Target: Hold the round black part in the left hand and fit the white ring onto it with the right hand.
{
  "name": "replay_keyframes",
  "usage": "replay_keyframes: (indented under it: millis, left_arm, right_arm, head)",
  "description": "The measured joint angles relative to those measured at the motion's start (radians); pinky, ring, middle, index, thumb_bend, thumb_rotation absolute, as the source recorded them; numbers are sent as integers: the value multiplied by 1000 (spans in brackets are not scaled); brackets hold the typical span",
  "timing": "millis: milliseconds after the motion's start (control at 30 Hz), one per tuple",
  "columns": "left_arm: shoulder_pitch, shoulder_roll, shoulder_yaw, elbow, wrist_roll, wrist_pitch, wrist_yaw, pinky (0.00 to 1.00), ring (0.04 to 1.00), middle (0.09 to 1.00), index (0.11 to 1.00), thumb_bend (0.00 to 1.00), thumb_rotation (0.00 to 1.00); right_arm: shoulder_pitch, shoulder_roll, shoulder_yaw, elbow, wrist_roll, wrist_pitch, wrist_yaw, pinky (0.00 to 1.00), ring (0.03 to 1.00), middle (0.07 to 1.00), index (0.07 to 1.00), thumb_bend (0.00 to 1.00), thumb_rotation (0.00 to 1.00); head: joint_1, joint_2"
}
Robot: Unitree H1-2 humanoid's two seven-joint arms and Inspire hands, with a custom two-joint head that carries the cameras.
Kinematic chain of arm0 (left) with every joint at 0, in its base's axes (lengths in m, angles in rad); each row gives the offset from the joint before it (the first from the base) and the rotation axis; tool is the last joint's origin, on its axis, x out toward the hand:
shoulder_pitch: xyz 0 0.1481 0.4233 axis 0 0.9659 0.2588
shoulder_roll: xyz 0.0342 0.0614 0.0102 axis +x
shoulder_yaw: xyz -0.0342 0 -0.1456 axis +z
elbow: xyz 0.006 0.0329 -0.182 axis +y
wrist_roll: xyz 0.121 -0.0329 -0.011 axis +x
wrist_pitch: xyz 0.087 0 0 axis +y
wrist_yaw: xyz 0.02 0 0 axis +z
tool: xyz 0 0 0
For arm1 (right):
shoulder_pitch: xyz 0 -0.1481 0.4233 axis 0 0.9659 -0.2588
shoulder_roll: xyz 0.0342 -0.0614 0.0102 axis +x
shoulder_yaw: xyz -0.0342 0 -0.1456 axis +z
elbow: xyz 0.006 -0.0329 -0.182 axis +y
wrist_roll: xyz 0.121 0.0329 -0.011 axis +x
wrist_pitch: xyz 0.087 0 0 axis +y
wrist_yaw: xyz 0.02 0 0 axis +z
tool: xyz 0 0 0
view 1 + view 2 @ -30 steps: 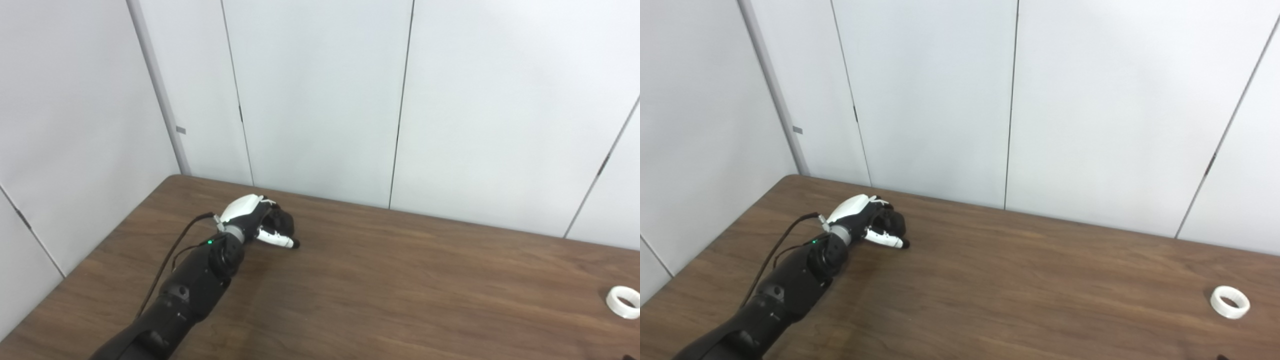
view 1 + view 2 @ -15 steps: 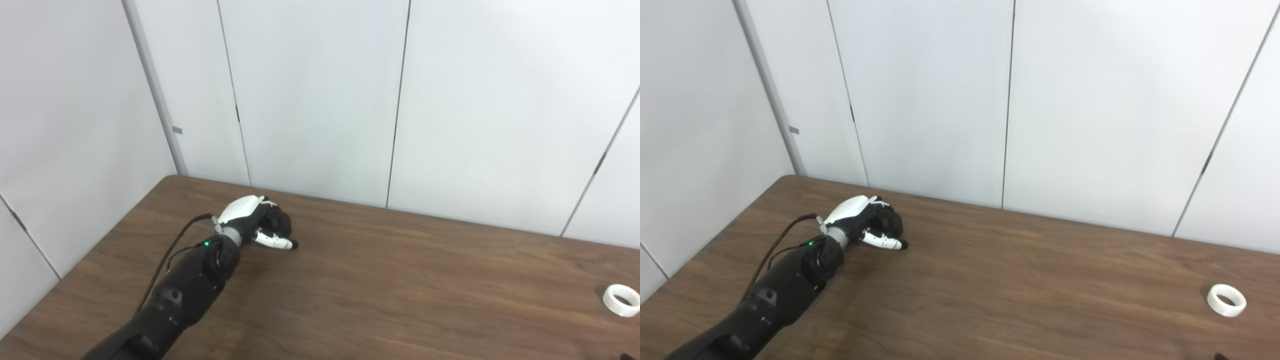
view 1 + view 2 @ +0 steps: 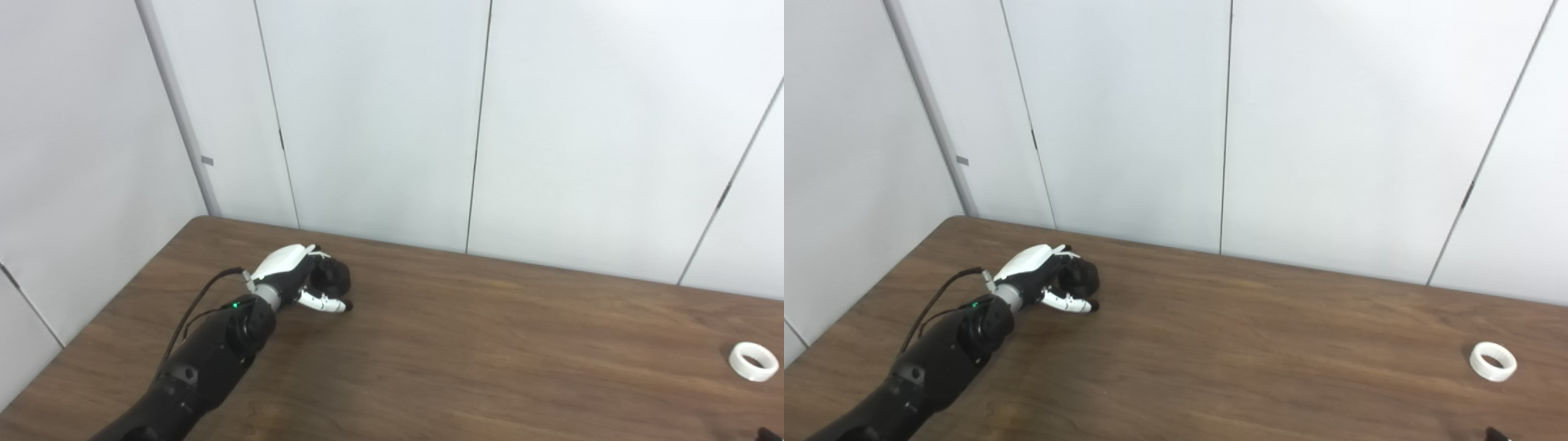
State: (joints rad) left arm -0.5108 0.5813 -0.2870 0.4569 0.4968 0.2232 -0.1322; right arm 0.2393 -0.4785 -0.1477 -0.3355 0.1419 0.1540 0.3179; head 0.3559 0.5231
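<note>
The round black part (image 3: pixel 334 275) rests on the brown table (image 3: pixel 465 343) at the far left. My left hand (image 3: pixel 297 275) lies on the table with its fingers curled around the part and the thumb (image 3: pixel 324 302) stretched along its near side. The same hand (image 3: pixel 1041 272) and part (image 3: pixel 1081 278) show in the right eye view. The white ring (image 3: pixel 753 361) lies flat and alone near the table's right side, far from the left hand; it is also in the right eye view (image 3: pixel 1492 361). My right hand is out of the picture.
White wall panels (image 3: pixel 380 122) stand close behind the table's far edge and along its left side. A thin black cable (image 3: pixel 196 303) loops beside my left forearm. A small dark sliver (image 3: pixel 1494 433) pokes in at the bottom right corner.
The whole picture has slid a little to the left, so the camera has turned. My left hand stays curled on the black part, and the ring has not moved on the table.
</note>
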Motion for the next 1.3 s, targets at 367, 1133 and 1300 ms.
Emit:
replay_keyframes:
  millis: [367, 1133, 1300]
  left_arm:
    - [3, 2, 3, -2, 0, -1, -4, 1000, 1000, 1000, 816, 1000, 139]
    - [1, 11, 11, 30, 30, -47, 50, 1000, 928, 853, 484, 517, 49]
    - [3, 11, 13, 33, 30, -63, 53, 1000, 907, 828, 481, 515, 47]
  right_arm:
    - [0, -1, 0, 0, 1, 3, 1, 1000, 1000, 1000, 1000, 970, 479]
    - [0, -8, 0, 1, 7, 4, 9, 1000, 1000, 1000, 1000, 981, 471]
    - [0, -10, 0, 1, 8, 4, 10, 1000, 1000, 1000, 1000, 986, 475]
  head:
    - [-2, 0]
    - [0, 0]
    - [0, 0]
